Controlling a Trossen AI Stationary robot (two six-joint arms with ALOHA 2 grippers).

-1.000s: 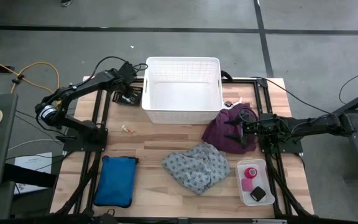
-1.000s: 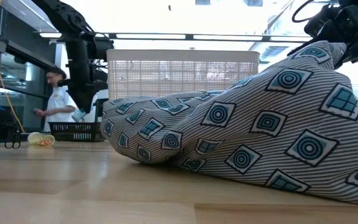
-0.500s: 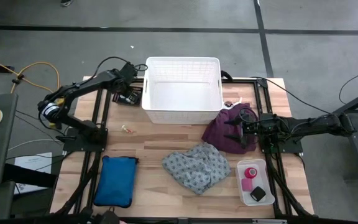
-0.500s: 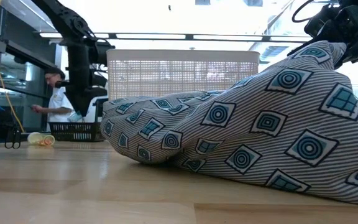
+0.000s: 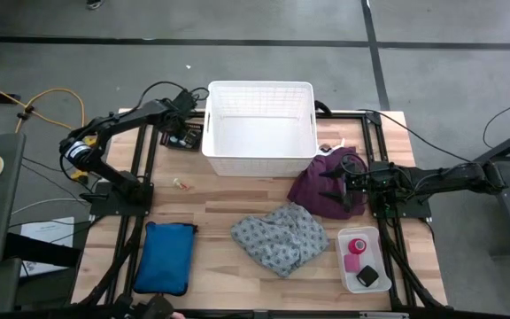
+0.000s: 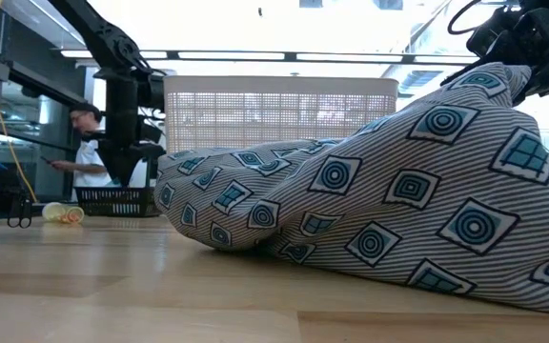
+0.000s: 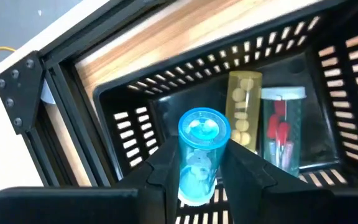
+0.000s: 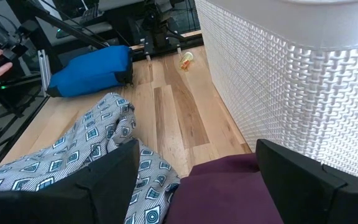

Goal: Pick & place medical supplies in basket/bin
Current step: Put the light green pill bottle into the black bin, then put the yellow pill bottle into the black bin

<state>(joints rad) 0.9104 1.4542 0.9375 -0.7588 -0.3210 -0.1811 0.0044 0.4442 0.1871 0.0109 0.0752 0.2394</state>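
2 vials [image 7: 247, 118] lie in black basket [image 7: 135, 118]; white basket [image 5: 259, 133] holds none.

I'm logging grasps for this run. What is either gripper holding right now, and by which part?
The left gripper clamps a white-capped blue vial by its sides, above the black basket. The right gripper is open over the purple cloth, holding nothing.

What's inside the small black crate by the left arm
The black crate holds a yellow vial and a clear vial with red contents. The left hand grips a blue vial, hiding part of the crate beneath it.
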